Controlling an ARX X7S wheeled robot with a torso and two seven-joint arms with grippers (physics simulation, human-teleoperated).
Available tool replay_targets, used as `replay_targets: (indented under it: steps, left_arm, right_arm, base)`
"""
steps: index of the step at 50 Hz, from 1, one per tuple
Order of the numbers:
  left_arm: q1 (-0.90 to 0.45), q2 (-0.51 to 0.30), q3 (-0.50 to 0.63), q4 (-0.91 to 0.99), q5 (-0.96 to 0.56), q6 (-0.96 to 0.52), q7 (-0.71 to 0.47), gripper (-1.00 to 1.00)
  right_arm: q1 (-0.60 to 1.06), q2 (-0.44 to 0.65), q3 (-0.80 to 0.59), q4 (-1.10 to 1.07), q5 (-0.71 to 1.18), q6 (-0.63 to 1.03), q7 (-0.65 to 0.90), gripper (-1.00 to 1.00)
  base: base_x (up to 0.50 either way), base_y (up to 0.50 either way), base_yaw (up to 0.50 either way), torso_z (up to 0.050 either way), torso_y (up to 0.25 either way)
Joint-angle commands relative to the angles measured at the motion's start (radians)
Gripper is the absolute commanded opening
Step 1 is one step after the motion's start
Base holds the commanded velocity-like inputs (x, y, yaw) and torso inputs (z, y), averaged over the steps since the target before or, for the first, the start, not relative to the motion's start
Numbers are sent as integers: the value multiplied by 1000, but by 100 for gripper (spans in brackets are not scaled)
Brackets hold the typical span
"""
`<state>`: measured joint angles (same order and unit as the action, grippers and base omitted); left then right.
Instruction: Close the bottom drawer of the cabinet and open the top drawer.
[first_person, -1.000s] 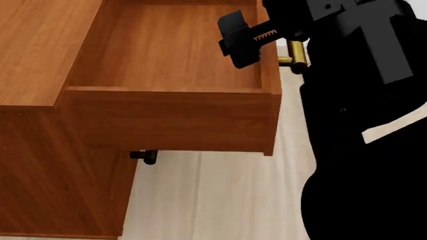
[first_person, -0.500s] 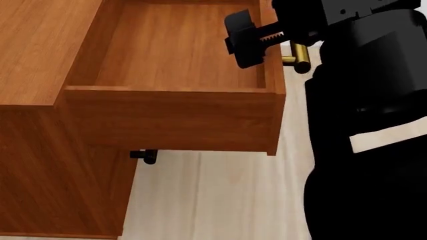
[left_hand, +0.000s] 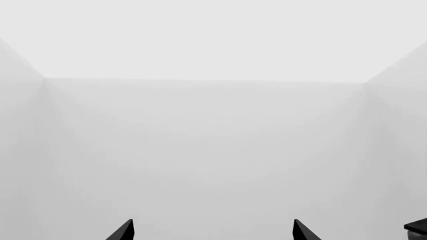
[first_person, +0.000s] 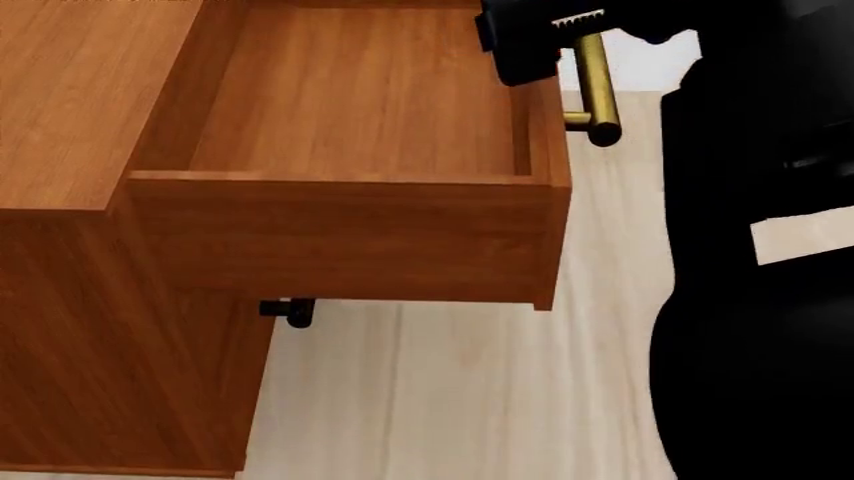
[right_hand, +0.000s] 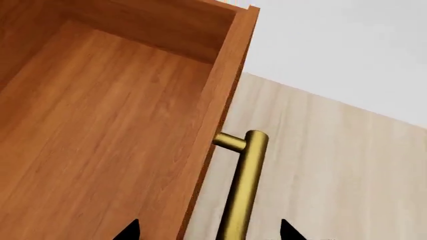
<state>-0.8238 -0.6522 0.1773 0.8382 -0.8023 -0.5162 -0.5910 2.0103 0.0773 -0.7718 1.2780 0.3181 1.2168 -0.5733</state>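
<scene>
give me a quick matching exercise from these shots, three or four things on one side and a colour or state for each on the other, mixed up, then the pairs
Things:
1. top drawer
2. brass bar handle
3. right gripper
4. left gripper

States:
A. faces only pale blank walls, fingers apart
B. pulled out, its wooden floor bare
C. shiny gold, stands off the drawer front on a short post
D. open, its fingertips to either side of the handle

Pairs: 1-B, 2-C, 3-D, 4-A
</scene>
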Motion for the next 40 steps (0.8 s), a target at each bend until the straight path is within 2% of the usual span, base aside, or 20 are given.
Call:
replay_targets:
  steps: [1,15,31,33,40]
  left_arm:
    - [-17,-8,-6,18,-24,-18,-18,100]
    - [-38,-12,-4,32,-42,-32,-33,100]
    - [-50,-12,5,31,-47,-32,-34,100]
    - [-51,-11,7,28,-44,-31,-33,100]
    - [-61,-5,14,21,-42,-29,-31,100]
  right_arm:
    - [76,47,-172,-42,-106,22,46,100]
    - [102,118,-135,-208,-83,132,70,100]
    - [53,280,3,-562,-23,352,177,100]
    - [61,313,-2,-585,84,353,262,100]
    - [88,476,-21,-701,810,353,877,100]
  base:
    - [0,0,-5,0,10]
    - [0,0,0,0,0]
    - [0,0,0,0,0]
    - [0,0,0,0,0]
    - [0,0,0,0,0]
